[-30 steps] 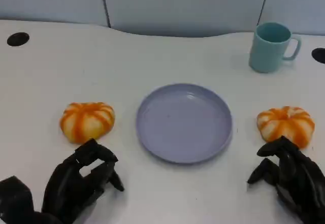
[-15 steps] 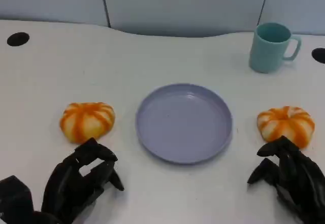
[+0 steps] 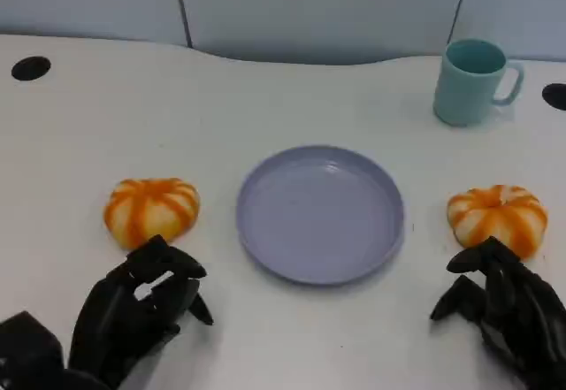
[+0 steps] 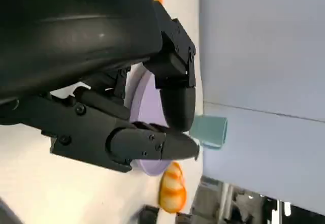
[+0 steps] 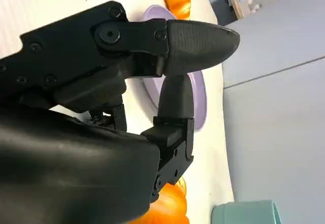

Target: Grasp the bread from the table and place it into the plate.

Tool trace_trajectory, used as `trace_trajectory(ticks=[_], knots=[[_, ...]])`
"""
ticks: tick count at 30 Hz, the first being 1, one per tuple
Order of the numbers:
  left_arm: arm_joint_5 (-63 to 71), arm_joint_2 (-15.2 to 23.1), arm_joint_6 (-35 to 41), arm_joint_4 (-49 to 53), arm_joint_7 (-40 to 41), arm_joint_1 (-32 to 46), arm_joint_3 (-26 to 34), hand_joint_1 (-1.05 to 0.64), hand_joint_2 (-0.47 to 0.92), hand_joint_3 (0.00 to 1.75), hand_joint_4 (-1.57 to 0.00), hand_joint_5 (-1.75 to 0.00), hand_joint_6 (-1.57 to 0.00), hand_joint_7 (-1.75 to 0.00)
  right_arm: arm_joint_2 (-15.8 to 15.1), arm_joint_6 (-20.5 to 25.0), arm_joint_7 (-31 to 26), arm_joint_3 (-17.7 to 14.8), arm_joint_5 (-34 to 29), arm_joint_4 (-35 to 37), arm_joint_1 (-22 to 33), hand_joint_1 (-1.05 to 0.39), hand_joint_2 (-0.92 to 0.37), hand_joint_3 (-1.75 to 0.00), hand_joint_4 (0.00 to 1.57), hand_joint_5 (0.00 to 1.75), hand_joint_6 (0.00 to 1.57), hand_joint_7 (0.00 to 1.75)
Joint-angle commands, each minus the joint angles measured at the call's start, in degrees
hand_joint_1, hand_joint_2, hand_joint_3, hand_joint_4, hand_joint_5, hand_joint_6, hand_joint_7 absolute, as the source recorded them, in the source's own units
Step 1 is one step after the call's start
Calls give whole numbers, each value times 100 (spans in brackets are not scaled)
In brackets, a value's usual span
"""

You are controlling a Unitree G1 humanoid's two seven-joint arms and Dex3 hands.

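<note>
Two orange-and-white striped breads lie on the white table either side of a lavender plate [image 3: 320,213]. The left bread [image 3: 152,210] sits just beyond my left hand [image 3: 133,315]; the right bread [image 3: 497,217] lies just past my right hand [image 3: 504,310]. Both hands are near the front edge, fingers loosely bent and apart, holding nothing. In the left wrist view my left hand [image 4: 101,82] points toward the plate [image 4: 152,169] and the far bread [image 4: 171,191]. In the right wrist view my right hand [image 5: 101,107] is beside the right bread [image 5: 170,206], with the plate [image 5: 199,92] beyond.
A teal mug [image 3: 473,80] stands at the back right, behind the right bread. Two dark round holes in the tabletop sit at the far left [image 3: 31,68] and far right [image 3: 555,96]. A grey partition wall runs behind the table.
My left hand has risen slightly. The right hand, both breads and the plate have stayed put.
</note>
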Motion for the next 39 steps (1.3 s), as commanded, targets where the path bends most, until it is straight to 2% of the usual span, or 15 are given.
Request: trace_trajectory(ticks=[1, 3, 4, 9, 12, 16, 20, 25, 32, 36, 39], knots=[[958, 347, -1192, -211, 651, 68, -144, -61, 92, 28, -50, -103, -64, -37, -19, 1, 31, 21, 37, -22, 15, -46, -92, -53, 44, 175, 34, 162], [1558, 517, -1581, -288, 1118, 40, -197, -56, 92, 23, -47, -75, -63, -15, -8, -27, 41, 25, 44, -1, 6, -46, -92, -53, 45, 175, 34, 162], [1919, 606, -1740, -326, 1412, 21, -214, -56, 92, 22, -44, -69, -61, -10, -6, -58, 58, 22, 50, 23, -2, -46, -92, -53, 45, 175, 35, 162], [3733, 1088, -1869, -874, 2845, -33, -297, -55, 92, 16, -28, -56, -48, -1, 27, -18, 20, 34, 50, 7, -11, -47, -92, -53, 46, 175, 36, 162], [4751, 1376, -1571, -1402, 3616, -25, -405, -58, 92, 12, -16, -48, -36, 0, 33, 2, 9, 42, 48, -13, -11, -47, -92, -51, 46, 175, 37, 161], [6065, 1702, -554, -2444, 4252, 57, -618, -64, 92, 9, -11, -32, -28, 0, 48, 2, -38, 55, 28, -1, -28, -46, -92, -51, 46, 175, 37, 160], [6780, 1974, 591, -3354, 3888, 169, -957, -64, 92, 4, -1, -16, -18, 0, 38, 15, -30, 67, 26, 1, -30, -47, -92, -51, 46, 175, 37, 160], [7212, 2214, 1556, -3625, 3545, -34, -1424, -66, 88, 1, 0, -11, -15, 0, 46, -15, -86, 98, -35, 5, -31, -47, -92, -51, 45, 175, 37, 161], [7164, 2462, 2058, -3704, 3521, -129, -1801, -66, 86, 0, -1, -8, -14, 0, 42, -45, -131, 126, -69, -2, -24, -47, -92, -52, 45, 175, 36, 162], [7380, 2625, 2699, -3251, 2654, -874, -2154, -59, 79, 0, 0, -1, -6, 0, 131, 48, -152, 119, 19, -69, 4, -47, -92, -49, 45, 175, 38, 159], [7344, 2680, 2903, -2924, 2486, -1195, -2368, -60, 78, 0, 0, 0, -4, 0, 141, 58, -104, 111, 47, -62, 1, -48, -92, -49, 47, 175, 40, 159]])
